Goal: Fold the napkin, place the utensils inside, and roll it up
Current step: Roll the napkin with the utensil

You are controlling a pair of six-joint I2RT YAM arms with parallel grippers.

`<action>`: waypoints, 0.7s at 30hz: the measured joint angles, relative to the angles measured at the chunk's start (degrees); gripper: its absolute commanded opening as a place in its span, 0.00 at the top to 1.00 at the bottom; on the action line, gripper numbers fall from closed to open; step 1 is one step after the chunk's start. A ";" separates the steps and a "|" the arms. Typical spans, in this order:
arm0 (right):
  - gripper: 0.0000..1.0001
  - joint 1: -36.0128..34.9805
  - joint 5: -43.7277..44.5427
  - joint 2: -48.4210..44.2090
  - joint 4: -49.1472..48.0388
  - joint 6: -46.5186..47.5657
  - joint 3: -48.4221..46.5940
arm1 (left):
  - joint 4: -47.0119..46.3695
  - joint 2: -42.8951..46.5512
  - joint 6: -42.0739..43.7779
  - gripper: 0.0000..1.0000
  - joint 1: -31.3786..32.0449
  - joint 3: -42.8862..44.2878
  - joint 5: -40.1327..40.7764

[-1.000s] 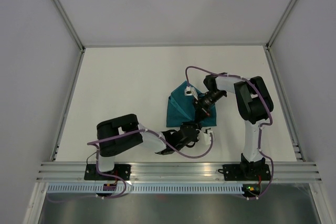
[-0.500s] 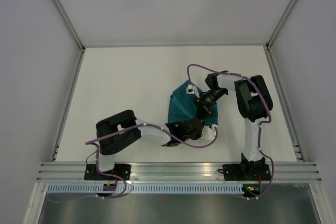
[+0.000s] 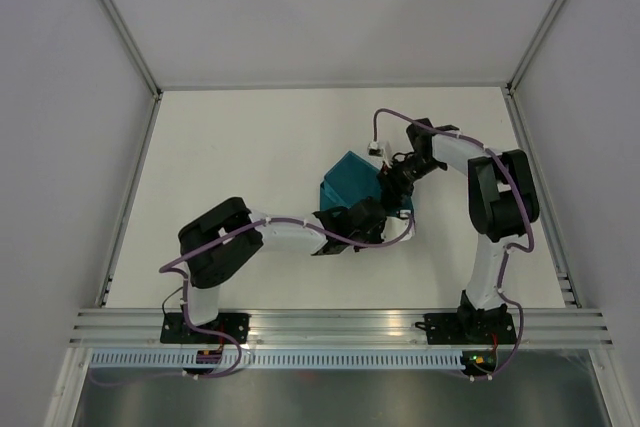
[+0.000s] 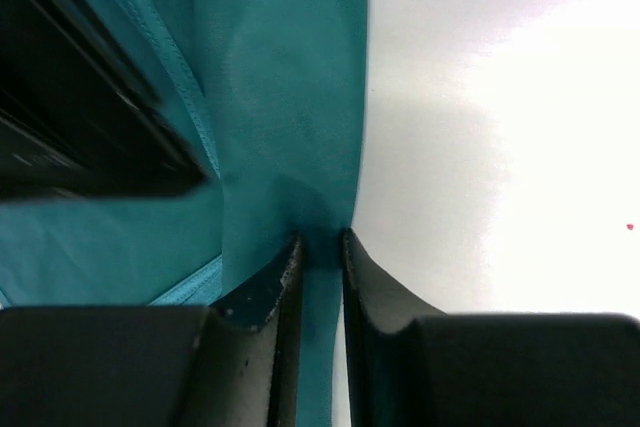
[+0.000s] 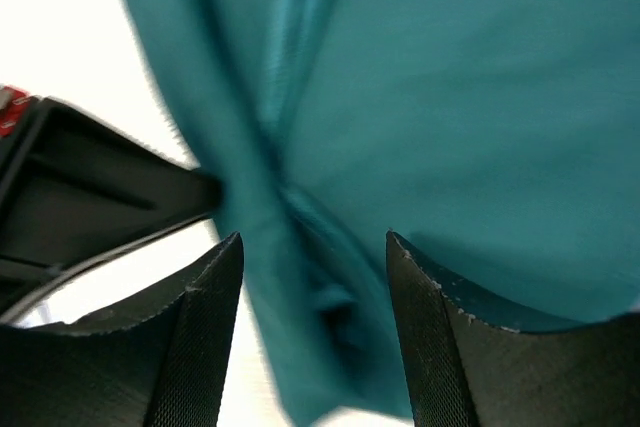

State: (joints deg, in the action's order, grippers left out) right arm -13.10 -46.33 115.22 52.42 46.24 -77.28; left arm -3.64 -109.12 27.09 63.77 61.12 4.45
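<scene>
The teal napkin (image 3: 348, 179) lies bunched and partly folded in the middle of the white table (image 3: 230, 157). My left gripper (image 3: 368, 215) reaches in from the near side and is shut on a thin fold at the napkin's edge (image 4: 280, 97), with cloth pinched between the jaws of that gripper (image 4: 320, 247). My right gripper (image 3: 392, 183) hovers at the cloth's right side. In the right wrist view this gripper (image 5: 314, 242) is open, and the rumpled napkin (image 5: 450, 97) lies below the spread jaws, not gripped. The utensils are out of view.
A metal rail (image 3: 340, 325) runs along the near edge over both arm bases. Side rails and grey walls bound the table left, right and back. The left arm's black body (image 5: 90, 197) sits close beside the right fingers.
The right gripper has opened, let go of the napkin and moved toward the far side of the table. The left gripper has closed on the napkin's edge.
</scene>
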 measured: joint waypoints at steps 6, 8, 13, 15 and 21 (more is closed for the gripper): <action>0.35 5.70 2.67 -6.03 -10.73 -7.48 1.79 | 6.51 -0.72 -3.52 0.98 -3.04 4.24 -7.15; 0.35 7.56 3.06 -8.59 -13.62 -9.40 3.28 | 8.37 -1.16 -4.74 0.98 -4.11 5.62 -9.64; 0.33 10.73 3.63 -16.26 -17.55 -11.32 8.57 | 11.93 -2.38 -7.13 0.98 -6.47 8.31 -15.17; 0.32 10.88 3.72 -19.89 -18.78 -11.28 11.06 | 12.79 -2.82 -7.82 0.98 -7.19 9.07 -16.79; 0.28 10.69 3.23 -36.48 -19.41 -6.10 22.25 | 14.05 -3.74 -9.42 0.98 -8.79 10.29 -20.96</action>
State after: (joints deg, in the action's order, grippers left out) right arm -2.42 -43.09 78.74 33.01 40.14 -55.02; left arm 10.41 -112.86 17.67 54.98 71.42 -16.51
